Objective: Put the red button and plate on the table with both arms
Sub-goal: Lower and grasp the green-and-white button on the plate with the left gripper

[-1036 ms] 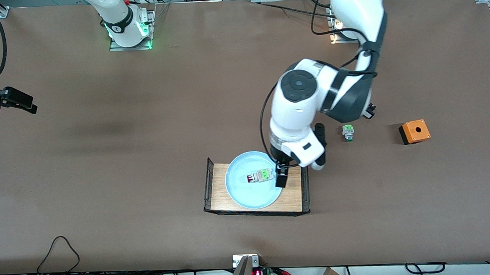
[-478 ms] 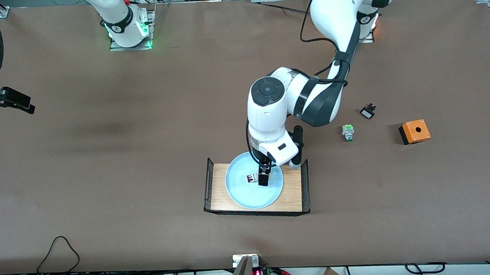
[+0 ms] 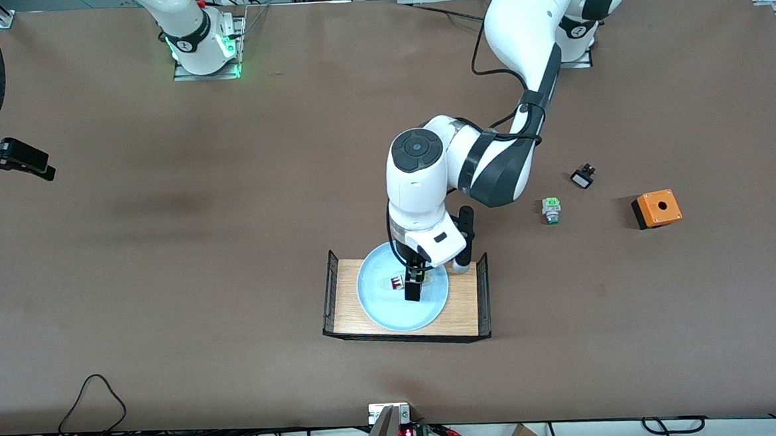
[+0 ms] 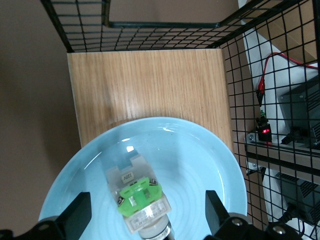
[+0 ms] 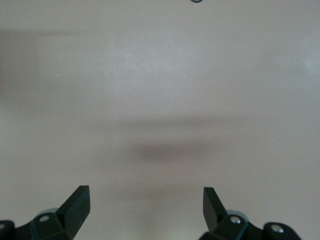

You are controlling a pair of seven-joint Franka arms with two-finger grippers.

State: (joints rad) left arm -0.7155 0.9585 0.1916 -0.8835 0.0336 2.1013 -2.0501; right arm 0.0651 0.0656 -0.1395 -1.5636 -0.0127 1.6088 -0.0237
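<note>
While the right arm waits at its own end of the tabletop (image 3: 165,269), its hand (image 5: 145,207) hangs over bare brown surface with its two fingers spread wide and nothing between them. Toward the middle, a small wooden tray (image 3: 466,307) with black wire ends sits on the tabletop and carries the plate (image 3: 379,308), a round pale blue dish that fills most of the tray's width. The red button (image 3: 397,283) lies on its side in the plate, its dark red cap showing in the front view and its bright green block (image 4: 140,193) facing the left wrist camera. The left arm reaches from its base down over the plate, and the left hand (image 3: 413,287) hangs just above the button with its fingers (image 4: 76,216) wide apart on either side of it, gripping nothing. Toward the left arm's end of the tabletop lie a green-white switch (image 3: 551,209), a small black-and-white part (image 3: 582,178) and an orange box (image 3: 656,208), each well apart from the tray.
</note>
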